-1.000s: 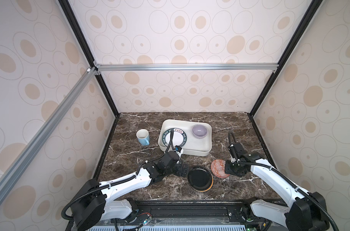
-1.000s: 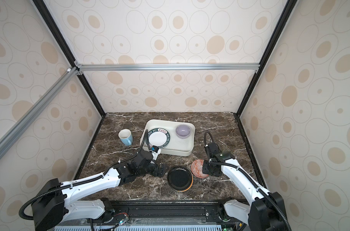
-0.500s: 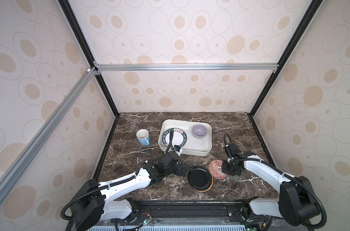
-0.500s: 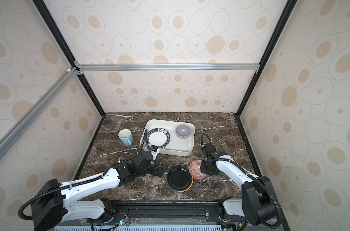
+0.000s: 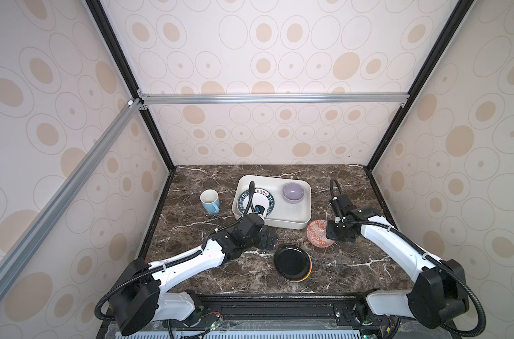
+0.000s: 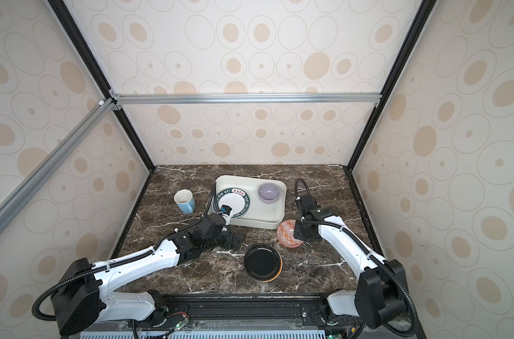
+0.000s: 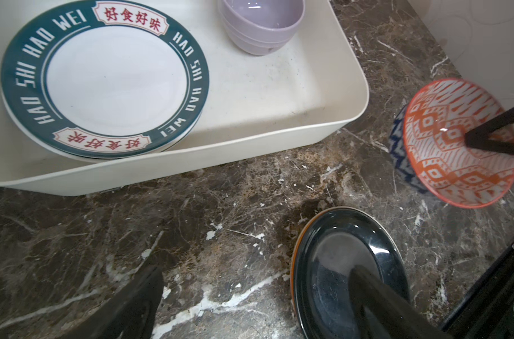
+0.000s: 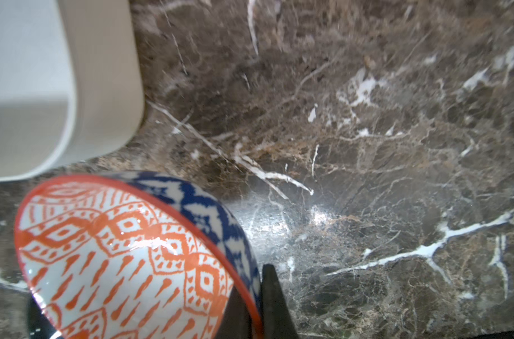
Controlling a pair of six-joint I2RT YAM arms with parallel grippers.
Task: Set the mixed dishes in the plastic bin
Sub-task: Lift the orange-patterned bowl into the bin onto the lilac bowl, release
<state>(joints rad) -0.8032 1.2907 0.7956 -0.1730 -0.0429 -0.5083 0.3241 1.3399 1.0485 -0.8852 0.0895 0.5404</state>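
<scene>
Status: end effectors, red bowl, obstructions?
Right end effector shut on rim of tilted red-patterned ceramic bowl. Left end effector open, near glossy black round plate. Nothing between bowl and off-white plastic bin.

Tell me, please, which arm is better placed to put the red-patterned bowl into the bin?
Right. The right gripper is shut on the rim of the red-patterned bowl, tilted beside the plastic bin's corner. The left gripper is open, holding nothing, near the black plate.

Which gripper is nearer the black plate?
Left. The open left gripper is just left of the black plate; the right gripper is farther off, shut on the red-patterned bowl.
</scene>
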